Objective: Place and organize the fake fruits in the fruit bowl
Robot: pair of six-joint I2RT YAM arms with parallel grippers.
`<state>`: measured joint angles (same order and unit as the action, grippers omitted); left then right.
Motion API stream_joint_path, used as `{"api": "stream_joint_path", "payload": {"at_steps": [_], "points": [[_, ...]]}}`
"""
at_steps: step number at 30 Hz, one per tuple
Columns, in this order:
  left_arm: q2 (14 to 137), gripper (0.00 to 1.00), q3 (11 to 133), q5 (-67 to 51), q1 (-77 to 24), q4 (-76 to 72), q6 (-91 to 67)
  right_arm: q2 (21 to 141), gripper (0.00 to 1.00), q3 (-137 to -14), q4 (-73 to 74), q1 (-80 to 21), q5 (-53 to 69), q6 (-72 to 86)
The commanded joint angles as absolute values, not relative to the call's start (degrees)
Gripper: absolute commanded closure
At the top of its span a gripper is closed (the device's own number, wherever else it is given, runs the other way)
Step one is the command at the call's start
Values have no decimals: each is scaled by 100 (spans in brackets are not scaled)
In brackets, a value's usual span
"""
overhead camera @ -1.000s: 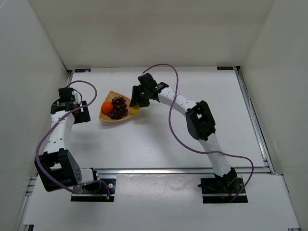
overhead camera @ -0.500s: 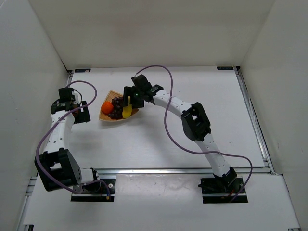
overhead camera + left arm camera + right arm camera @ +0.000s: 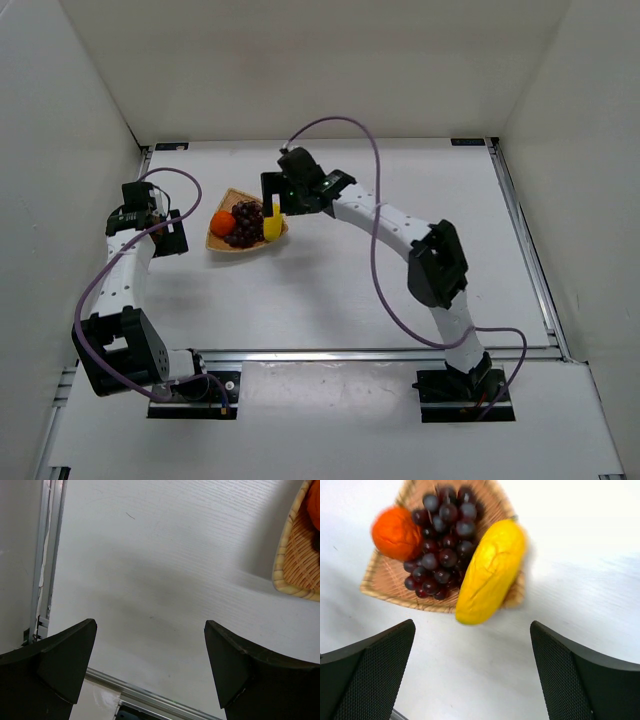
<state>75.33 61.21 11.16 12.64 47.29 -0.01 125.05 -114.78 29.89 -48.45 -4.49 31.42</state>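
The tan woven fruit bowl holds all three fake fruits. The orange lies at its left, the dark grape bunch in the middle, and the yellow lemon-like fruit rests across the right rim, its tip hanging over the edge. My right gripper hovers open just above and right of the bowl, nothing between its fingers. My left gripper stands open left of the bowl, whose rim shows at the right edge of its wrist view.
White walls close in the table on three sides. A metal rail runs along the right edge, another along the left, and one across the front by the arm bases. A purple cable loops over the right arm.
My right gripper carried the yellow fruit left over the bowl, opened and let it go onto the bowl's right rim, then drew back a little. The left arm has stayed still.
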Motion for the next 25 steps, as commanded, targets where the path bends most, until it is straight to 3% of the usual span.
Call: {"api": "stream_joint_path", "payload": {"at_steps": [1,7,18,25], "points": [[7479,0,6117,1072,1274,4614,-44,11427,0,-11338,3190,-4799,-1431,2699],[7479,0,6223,1072,1274,4614,-44,10066,0,-10268,3507,-4554,-1740,2785],[7479,0,6170,1020,1274,4667,-44,6761,0,-6201,3437,-2094,-1336,3349],[7532,0,6275,958,1274,4667,-44,5013,0,-4949,3437,-723,-1283,3349]]}}
